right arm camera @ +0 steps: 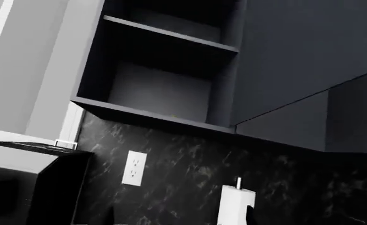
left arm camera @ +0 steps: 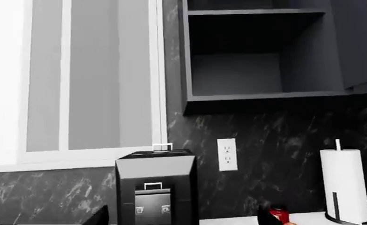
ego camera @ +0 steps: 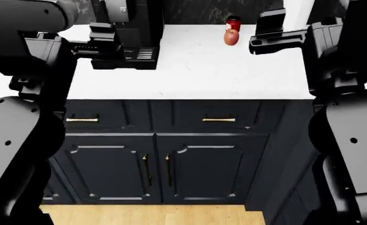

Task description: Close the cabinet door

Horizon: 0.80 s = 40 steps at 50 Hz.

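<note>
Jaws on both arms were hard to read: the left gripper (ego camera: 111, 40) and the right gripper (ego camera: 267, 35) both hung over the white desk (ego camera: 196, 70) holding nothing, but I could not tell how wide either stood. Neither touched anything.

Up on the wall, above the dark marble backsplash, the upper cabinet (left arm camera: 258, 56) stood open with bare shelves, and its door (right arm camera: 302, 56) was swung out to the right of the opening. Below it on the desk stood a coffee machine (left arm camera: 156, 187) at the left and a paper towel roll (left arm camera: 344, 185) at the right, with an apple (ego camera: 231, 37) and a red can (ego camera: 234, 22) near the far edge.

By my judgement the work was at the approach step, with the door untouched. Next, the right arm would need to rise to the door's outer face and push it leftward, toward the cabinet frame.
</note>
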### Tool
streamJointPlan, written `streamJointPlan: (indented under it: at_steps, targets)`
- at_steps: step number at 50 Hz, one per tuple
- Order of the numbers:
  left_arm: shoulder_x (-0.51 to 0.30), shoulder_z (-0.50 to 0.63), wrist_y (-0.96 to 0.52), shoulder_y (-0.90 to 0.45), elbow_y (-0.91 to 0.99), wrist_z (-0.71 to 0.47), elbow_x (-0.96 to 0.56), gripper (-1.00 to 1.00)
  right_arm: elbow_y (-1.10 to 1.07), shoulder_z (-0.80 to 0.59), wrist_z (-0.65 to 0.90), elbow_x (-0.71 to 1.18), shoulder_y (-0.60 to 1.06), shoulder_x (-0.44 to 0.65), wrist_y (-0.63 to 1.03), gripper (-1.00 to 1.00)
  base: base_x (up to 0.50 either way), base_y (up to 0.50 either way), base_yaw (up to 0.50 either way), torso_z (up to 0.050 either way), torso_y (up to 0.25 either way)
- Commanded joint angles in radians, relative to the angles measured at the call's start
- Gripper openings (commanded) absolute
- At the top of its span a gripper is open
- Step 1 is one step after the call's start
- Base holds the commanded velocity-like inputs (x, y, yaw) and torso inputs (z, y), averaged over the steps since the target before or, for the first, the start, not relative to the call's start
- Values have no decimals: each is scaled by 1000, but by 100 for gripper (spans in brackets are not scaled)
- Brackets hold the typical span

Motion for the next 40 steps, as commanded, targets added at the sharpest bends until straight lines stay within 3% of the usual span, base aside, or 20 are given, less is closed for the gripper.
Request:
streamJointPlan:
  at_steps: [1,18,33,38,40]
  targets:
    - [-16,51,-144,-416,-120,-12,1,100,109,-66,-47,11,358,6,106,100,0,0,0,50,0]
    - [-36,121,-103,-710,-322,6,69,100,280,-127,-64,-3,597,0,82,100,0,0,0,50,0]
    - [-42,173,-143,-830,-317,15,77,100,265,-127,-76,9,713,-9,142,100,0,0,0,50,0]
    - [-50,202,-106,-830,-303,7,101,100,254,-120,-78,15,713,-8,147,100,0,0,0,0,0]
    - [-34,166,-101,-825,-305,-4,88,100,252,-111,-77,18,712,-11,150,100,0,0,0,0,0]
